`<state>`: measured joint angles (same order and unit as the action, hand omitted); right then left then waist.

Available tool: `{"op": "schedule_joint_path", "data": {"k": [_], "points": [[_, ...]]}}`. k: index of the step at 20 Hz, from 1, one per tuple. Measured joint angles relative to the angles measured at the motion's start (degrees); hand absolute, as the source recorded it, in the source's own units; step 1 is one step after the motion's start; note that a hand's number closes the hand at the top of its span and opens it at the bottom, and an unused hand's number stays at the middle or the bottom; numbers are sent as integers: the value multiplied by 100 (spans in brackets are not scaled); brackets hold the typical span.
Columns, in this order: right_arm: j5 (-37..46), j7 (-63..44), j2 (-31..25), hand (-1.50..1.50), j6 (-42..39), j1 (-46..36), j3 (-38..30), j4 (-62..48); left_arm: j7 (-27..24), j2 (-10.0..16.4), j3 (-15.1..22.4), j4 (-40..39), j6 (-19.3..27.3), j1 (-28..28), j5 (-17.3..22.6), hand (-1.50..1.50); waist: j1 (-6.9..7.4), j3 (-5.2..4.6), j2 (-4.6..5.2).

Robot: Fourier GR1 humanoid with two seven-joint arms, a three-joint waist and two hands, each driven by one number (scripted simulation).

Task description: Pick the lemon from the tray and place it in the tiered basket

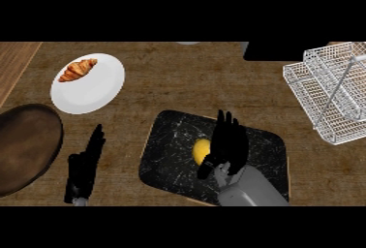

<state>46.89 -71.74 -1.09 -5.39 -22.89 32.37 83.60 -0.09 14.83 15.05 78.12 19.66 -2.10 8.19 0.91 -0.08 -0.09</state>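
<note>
You have the yellow lemon (202, 151) lying on the black, white-veined rectangular tray (172, 140) with rounded corners, a little left of the tray's middle; it is not lifted. Your right hand (230, 143) lies over the tray directly to the lemon's right, its grey forearm (247, 189) entering from the lower edge. Its fingers (227, 123) stretch nearly straight toward the tray's far edge, and the thumb (208, 169) sits just below the lemon. Record this hand as open: nothing curls round the fruit. The hand's inner side meets the lemon's outline, but you cannot tell from this view whether they touch. Your left hand (84, 164) rests on the brown textured worktop (178, 82) to the left of the tray and apart from it, fingers straight and pointing away from you, open and holding nothing. The white wire tiered basket (328, 97) stands at the far right of the worktop, well apart from the tray and from both hands. At far left a white round plate (93, 94) carries a golden croissant (77, 69). A dark brown round wooden dish (25, 147) sits at the left edge, near the left hand
</note>
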Motion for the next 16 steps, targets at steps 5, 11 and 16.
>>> {"op": "schedule_joint_path", "data": {"k": [5, 11, 16], "points": [[-172, -1, -1, -150, -10, 8, 40, -184, -65, -40, -10, -36, -16, -56, -27, 0, -15, 1, -3], [-403, -3, -1, -150, 1, 28, -57, -334, 0, -70, -3, 26, 30, -48, -107, 0, -32, 4, -6], [-561, -8, 0, -150, 87, 144, 33, -439, 64, -88, -45, 29, 20, -21, -117, 0, -40, 4, -3]]}}
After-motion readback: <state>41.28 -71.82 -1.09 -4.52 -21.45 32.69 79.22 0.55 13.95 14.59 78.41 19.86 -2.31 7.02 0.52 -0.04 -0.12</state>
